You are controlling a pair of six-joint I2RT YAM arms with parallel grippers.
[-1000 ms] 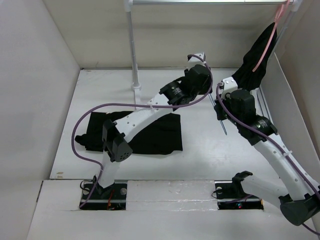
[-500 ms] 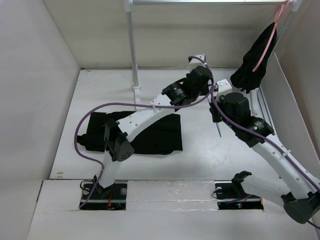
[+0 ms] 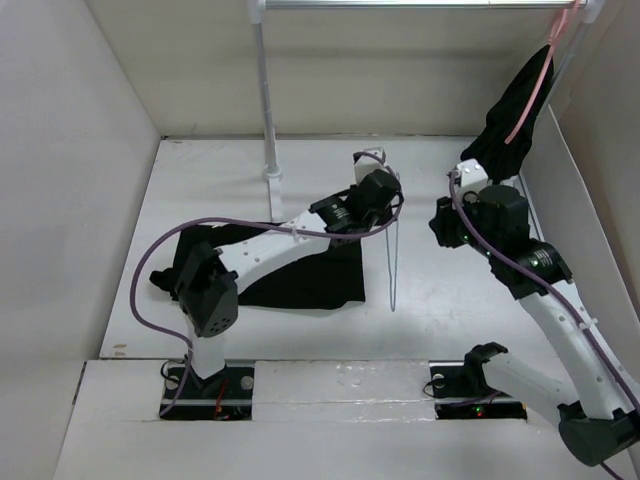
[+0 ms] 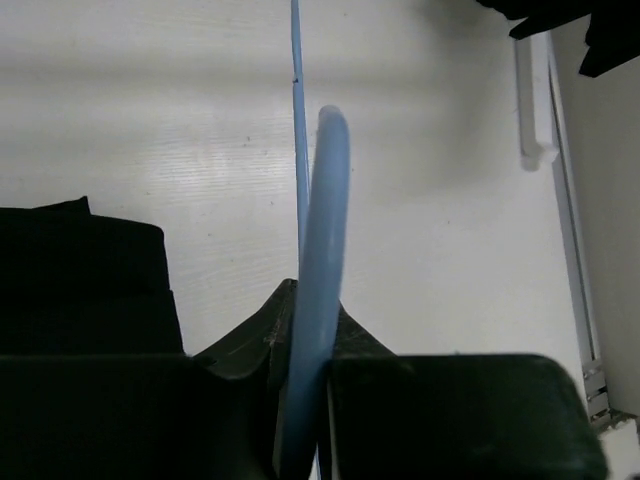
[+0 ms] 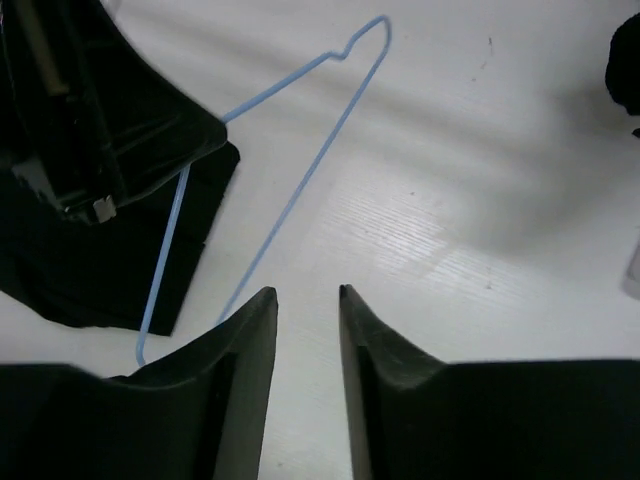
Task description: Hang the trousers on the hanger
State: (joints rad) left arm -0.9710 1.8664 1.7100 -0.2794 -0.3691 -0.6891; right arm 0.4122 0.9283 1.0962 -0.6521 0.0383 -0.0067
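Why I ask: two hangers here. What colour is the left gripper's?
Light blue hanger, best in left wrist view.

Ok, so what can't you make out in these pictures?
Top view: the left arm covers the middle of the trousers; waist and legs indistinct.
Left wrist view: the hanger is blurred up close, and the left tool hides where it is gripped.
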